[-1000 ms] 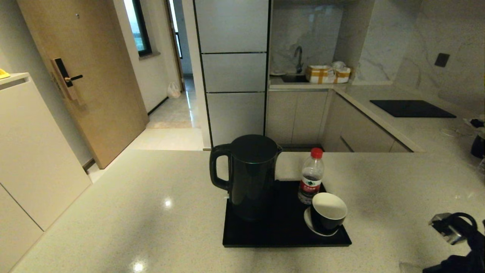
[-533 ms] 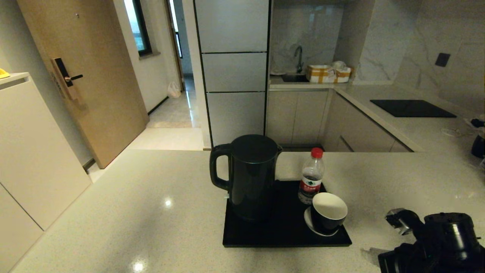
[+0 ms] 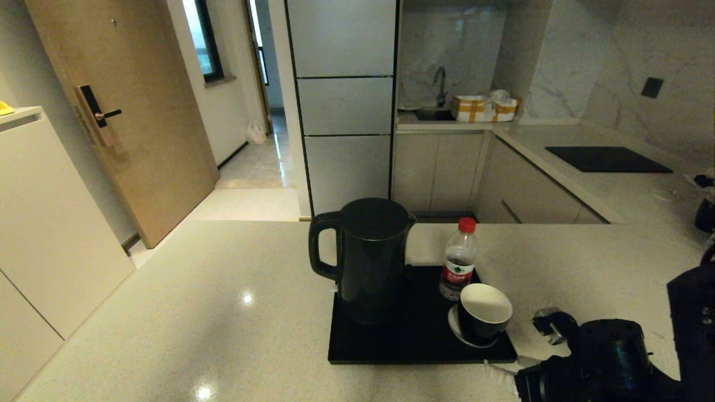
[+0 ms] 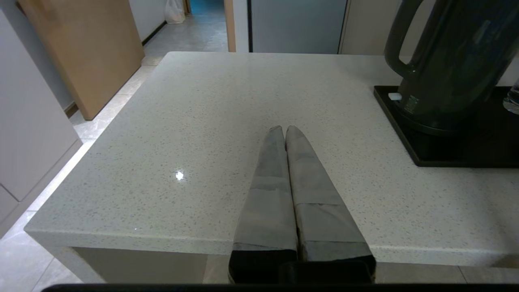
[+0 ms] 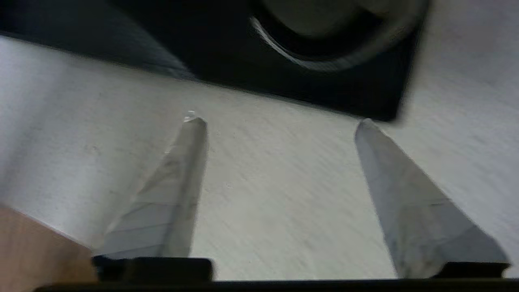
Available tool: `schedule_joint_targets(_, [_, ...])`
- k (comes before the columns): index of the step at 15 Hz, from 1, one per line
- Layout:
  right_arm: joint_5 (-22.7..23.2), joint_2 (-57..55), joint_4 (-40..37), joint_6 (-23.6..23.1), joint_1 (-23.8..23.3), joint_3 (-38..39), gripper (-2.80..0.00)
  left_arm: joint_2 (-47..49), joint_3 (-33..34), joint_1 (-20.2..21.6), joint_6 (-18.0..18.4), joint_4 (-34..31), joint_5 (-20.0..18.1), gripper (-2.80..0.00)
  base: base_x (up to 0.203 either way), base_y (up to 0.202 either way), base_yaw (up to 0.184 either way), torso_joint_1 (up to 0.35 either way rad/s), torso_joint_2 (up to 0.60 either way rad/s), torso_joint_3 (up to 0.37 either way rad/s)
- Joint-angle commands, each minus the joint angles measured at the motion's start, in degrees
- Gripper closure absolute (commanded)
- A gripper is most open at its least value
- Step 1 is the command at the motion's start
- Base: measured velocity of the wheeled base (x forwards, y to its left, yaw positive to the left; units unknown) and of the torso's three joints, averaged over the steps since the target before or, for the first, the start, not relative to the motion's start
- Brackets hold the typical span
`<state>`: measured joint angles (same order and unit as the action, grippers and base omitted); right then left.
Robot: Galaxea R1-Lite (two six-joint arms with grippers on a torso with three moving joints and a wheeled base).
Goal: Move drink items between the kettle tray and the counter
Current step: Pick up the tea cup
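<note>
The tall black kettle [image 3: 368, 257] stands on the left half of the black kettle tray [image 3: 413, 343]. The red-capped bottle [image 3: 459, 259] stands at the tray's far right. In front of the bottle, the black cup [image 3: 484, 311] with its white inside sits on a white saucer [image 3: 453, 328]. My right gripper [image 3: 522, 346] hovers open and empty over the counter [image 3: 223, 301], just off the tray's near right corner. The right wrist view shows that gripper [image 5: 279, 121] short of the tray corner [image 5: 365, 93], with the cup [image 5: 324, 24] beyond. My left gripper [image 4: 285, 129] is shut and empty, low at the counter's near edge, left of the kettle [image 4: 454, 61].
A black cooktop panel [image 3: 608, 159] lies on the side worktop at the far right. A dark object [image 3: 705, 215] sits at the right edge. Beyond are a sink with boxes [image 3: 483, 108], tall cabinets and a wooden door [image 3: 123, 111]. The counter's left edge drops to the floor.
My right arm has swung in from the right edge toward the tray's near right corner, its fingers now close to the cup. The drink items and the left gripper have not moved.
</note>
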<state>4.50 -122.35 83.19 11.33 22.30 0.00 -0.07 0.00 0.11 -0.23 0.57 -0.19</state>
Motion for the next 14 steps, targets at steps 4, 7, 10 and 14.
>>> schedule_joint_targets(4, [-8.72,-7.02,4.47,2.29,2.74,-0.26,-2.8,-0.01,0.0,0.07,-0.03,0.04,-0.07,0.0,0.0,0.0,0.0,0.0,0.0,0.0])
schedule_joint_targets(7, [-9.75,-6.1,4.47,2.63,2.3,-0.41,-2.8,-0.01,0.0,-0.02,-0.03,0.04,-0.07,0.0,0.0,0.0,0.0,0.0,0.0,0.0])
schedule_joint_targets(10, [-10.22,-5.88,4.47,2.57,1.34,-1.5,-2.8,-0.01,0.0,-0.02,-0.03,0.04,-0.07,0.0,0.0,0.0,0.0,0.0,0.0,0.0])
schedule_joint_targets(14, [-11.01,-4.39,4.47,2.29,1.34,-2.55,-2.8,0.07,0.0,-0.02,-0.03,0.04,0.01,0.0,0.0,0.0,0.0,0.0,0.0,0.0])
